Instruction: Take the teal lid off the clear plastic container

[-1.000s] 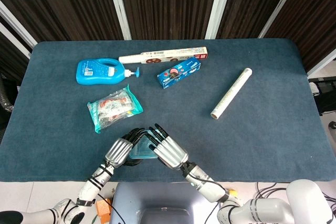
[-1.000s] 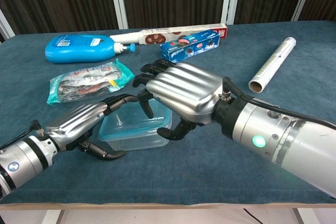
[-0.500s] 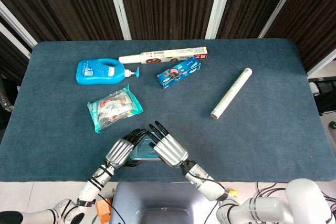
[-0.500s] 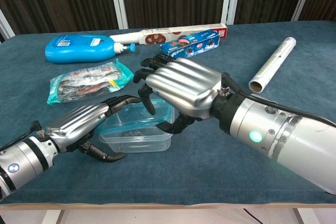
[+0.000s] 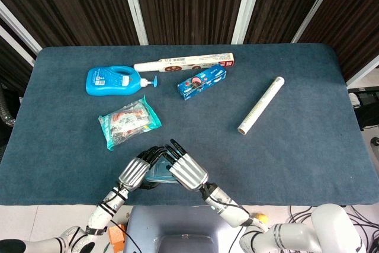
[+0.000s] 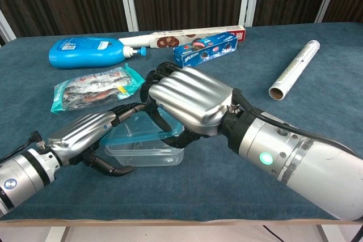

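The clear plastic container sits near the table's front edge, between my two hands. My left hand curls around its left side and holds it down. My right hand reaches over from the right and grips the teal lid, with its fingers hooked under the lid's right edge. The lid tilts up on the right, above the container's rim. In the head view, the left hand and right hand cover most of the lid.
Farther back lie a snack packet, a blue detergent bottle, a long white box and a small blue box. A paper roll lies to the right.
My right hand has pulled the teal lid up and leftward, so the lid now tilts above the container's rim. The left hand has kept its hold.
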